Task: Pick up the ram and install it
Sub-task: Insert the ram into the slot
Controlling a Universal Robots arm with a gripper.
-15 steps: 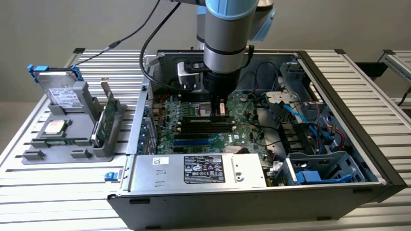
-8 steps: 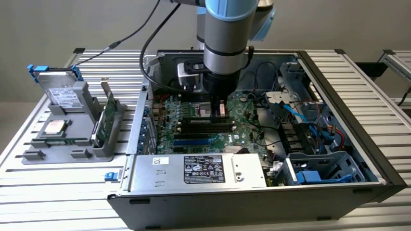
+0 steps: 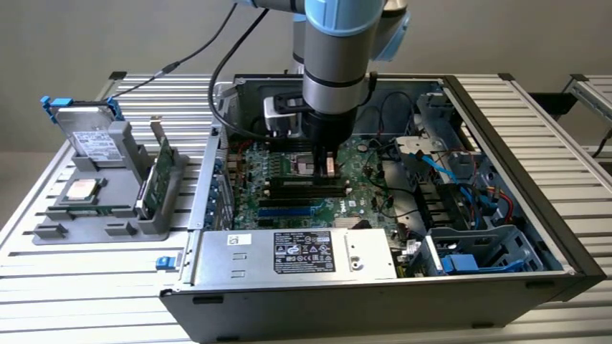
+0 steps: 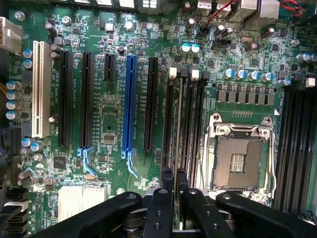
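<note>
My gripper (image 3: 325, 163) hangs inside the open computer case (image 3: 535, 215), just above the motherboard (image 3: 287, 208). In the wrist view the gripper (image 4: 174, 174) is shut on the ram (image 4: 176, 129). The ram shows edge-on as a thin strip running away from the black fingers (image 4: 166, 191). It is lined up along the black memory slots (image 4: 190, 119) beside the empty processor socket (image 4: 240, 158), low over them. Whether it touches a slot I cannot tell.
A grey tray (image 3: 57, 231) at the exterior view's left holds a hard drive (image 3: 91, 140), a square silver processor (image 3: 82, 190) and a green expansion card (image 3: 158, 179). The power supply (image 3: 297, 254) sits at the case front. Blue cables (image 3: 431, 161) and drive cages (image 3: 478, 251) crowd the right.
</note>
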